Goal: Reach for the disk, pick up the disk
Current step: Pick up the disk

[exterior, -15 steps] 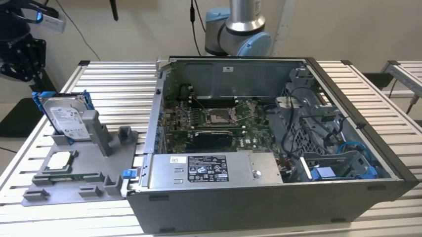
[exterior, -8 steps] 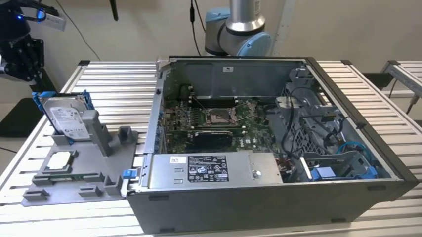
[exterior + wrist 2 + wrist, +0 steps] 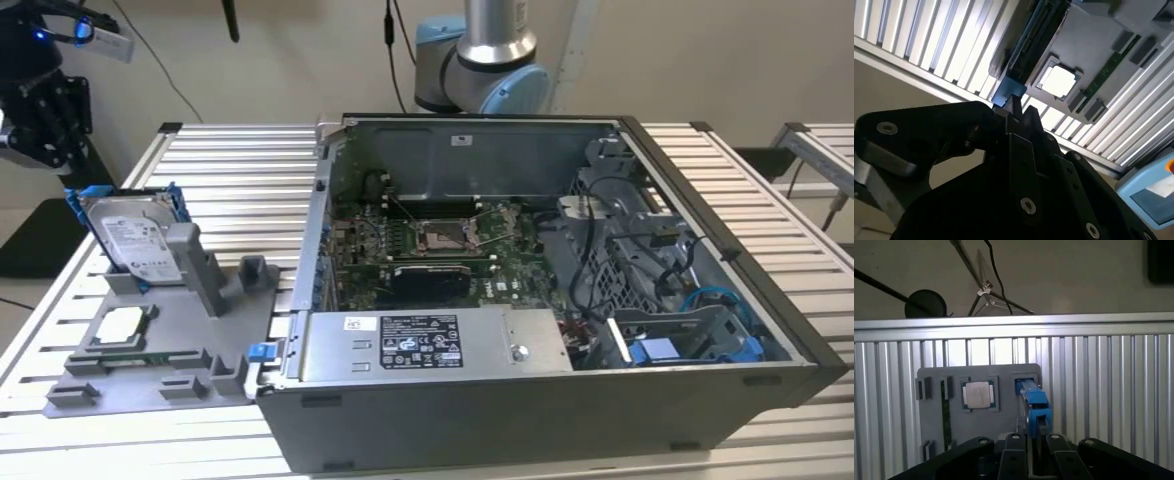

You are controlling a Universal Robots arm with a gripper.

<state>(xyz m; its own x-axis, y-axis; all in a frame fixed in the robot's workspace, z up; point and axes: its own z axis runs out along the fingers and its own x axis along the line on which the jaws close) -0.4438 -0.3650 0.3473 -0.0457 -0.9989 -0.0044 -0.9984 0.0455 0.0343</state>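
The disk [image 3: 134,240], a flat silver-grey hard drive with a white label in a bright blue plastic caddy, stands on edge in a slot of a grey plastic holder tray [image 3: 134,385]. Its broad faces are vertical, and the labelled one is turned toward the exterior camera. In the first wrist view it appears edge-on [image 3: 1035,402], a thin blue strip running straight away from the black gripper [image 3: 1034,442]. The jaws are slightly parted, one finger on each side of the caddy's near end; whether they touch it cannot be told. A small square silver CPU chip [image 3: 978,394] lies flat on the tray beside the disk. The tray rests on a slatted metal table [image 3: 240,170].
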